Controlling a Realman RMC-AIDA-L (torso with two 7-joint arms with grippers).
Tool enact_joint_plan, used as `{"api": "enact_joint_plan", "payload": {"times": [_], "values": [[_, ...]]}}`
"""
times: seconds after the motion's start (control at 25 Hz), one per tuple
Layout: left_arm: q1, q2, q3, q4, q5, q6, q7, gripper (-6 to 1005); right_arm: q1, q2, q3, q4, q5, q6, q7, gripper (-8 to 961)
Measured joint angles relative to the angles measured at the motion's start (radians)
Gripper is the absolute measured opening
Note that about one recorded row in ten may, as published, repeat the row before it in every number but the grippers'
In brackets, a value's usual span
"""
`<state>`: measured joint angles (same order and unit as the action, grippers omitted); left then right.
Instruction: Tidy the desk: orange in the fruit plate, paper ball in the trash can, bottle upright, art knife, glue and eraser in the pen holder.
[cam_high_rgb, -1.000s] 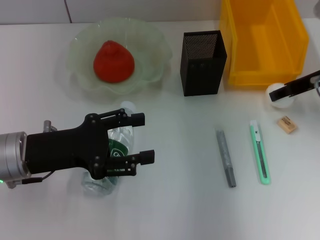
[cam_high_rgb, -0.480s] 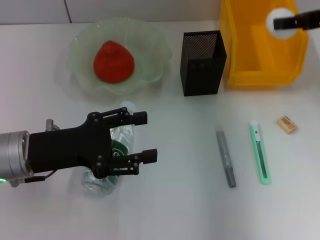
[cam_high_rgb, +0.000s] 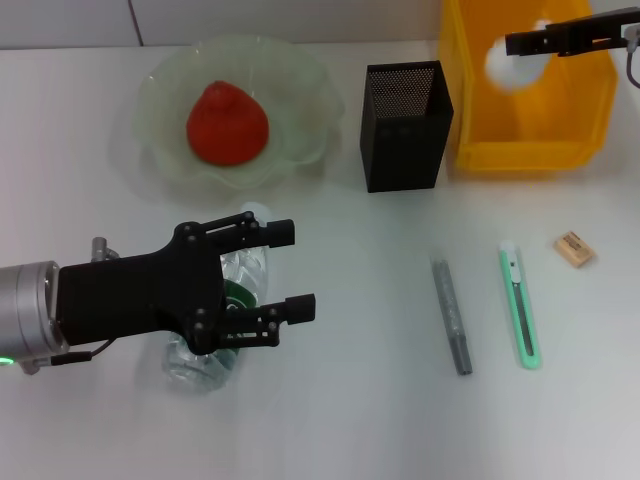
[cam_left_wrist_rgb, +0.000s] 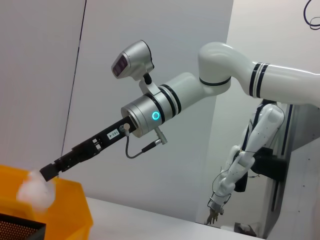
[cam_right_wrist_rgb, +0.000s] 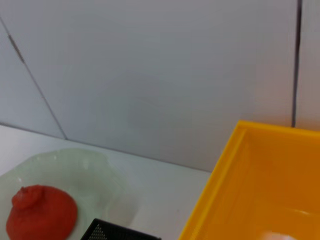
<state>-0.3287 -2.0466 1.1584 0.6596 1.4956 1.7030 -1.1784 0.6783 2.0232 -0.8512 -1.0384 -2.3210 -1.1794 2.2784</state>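
Jaws apart over bin, paper ball dropping!
Right gripper (cam_high_rgb: 528, 42) now released above yellow trash can (cam_high_rgb: 480, 100); paper ball (cam_high_rgb: 510, 62) falling inside. Left gripper (cam_high_rgb: 285, 268) wide open above lying bottle (cam_high_rgb: 218, 330).

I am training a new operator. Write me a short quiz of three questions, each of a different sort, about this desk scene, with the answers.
1. True or false: the orange lies in the fruit plate.
2. Which item is over the yellow bin? A) eraser B) paper ball C) glue stick
3. Fill in: the bottle lies on its ____ under the left gripper.

Key: 1 true; 2 B, at the right gripper; 3 side.
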Motion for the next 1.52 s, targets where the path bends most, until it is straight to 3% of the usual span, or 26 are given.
{"api": "enact_joint_plan", "payload": {"times": [0.12,0.48,0.6,0.68,0.72,0.76,0.88,1.08,1.12,1.32,1.36,1.4,1.52], "values": [[0.003,0.0,-0.002,0.0,0.0,0.001,0.0,814,-0.01,0.003,-0.001,-0.012,0.002,-0.001,-0.002,671],[0.001,0.0,-0.002,0.0,0.0,0.004,0.0,814,-0.093,0.016,0.003,-0.136,0.081,-0.083,-0.009,754],[0.0,0.0,-0.002,0.0,0.0,0.008,0.0,814,-0.149,0.014,0.004,-0.235,0.185,-0.189,-0.022,773],[0.0,0.001,-0.002,0.0,0.0,0.008,0.0,814,-0.213,0.004,0.016,-0.33,0.315,-0.337,-0.061,773],[0.0,0.001,-0.002,0.0,0.0,0.008,0.0,814,-0.213,0.004,0.016,-0.33,0.315,-0.337,-0.061,773],[0.001,0.002,-0.002,0.0,0.0,0.007,0.0,814,-0.252,0.004,0.039,-0.364,0.389,-0.434,-0.115,773],[0.003,0.002,-0.009,0.0,0.0,-0.009,-0.013,815,-0.287,0.009,0.071,-0.364,0.462,-0.543,-0.192,773],[0.0,0.005,-0.028,0.006,0.0,-0.023,-0.087,815,-0.333,0.013,0.107,-0.174,0.492,-0.722,-0.444,773],[-0.007,0.009,-0.039,0.038,0.0,-0.025,-0.203,815,-0.338,0.01,0.107,-0.091,0.482,-0.737,-0.518,773],[-0.015,0.012,-0.04,0.087,0.008,-0.028,-0.308,814,-0.336,-0.021,0.108,0.237,0.455,-0.692,-0.752,773],[-0.021,0.013,-0.04,0.135,0.031,-0.031,-0.385,814,-0.334,-0.025,0.107,0.278,0.454,-0.667,-0.779,773],[-0.053,0.004,-0.04,0.318,0.13,-0.036,-0.651,815,-0.333,-0.028,0.105,0.308,0.454,-0.647,-0.798,773],[-0.076,-0.003,-0.04,0.393,0.182,-0.041,-0.774,815,-0.333,-0.024,0.102,0.347,0.441,-0.603,-0.858,773]]}}
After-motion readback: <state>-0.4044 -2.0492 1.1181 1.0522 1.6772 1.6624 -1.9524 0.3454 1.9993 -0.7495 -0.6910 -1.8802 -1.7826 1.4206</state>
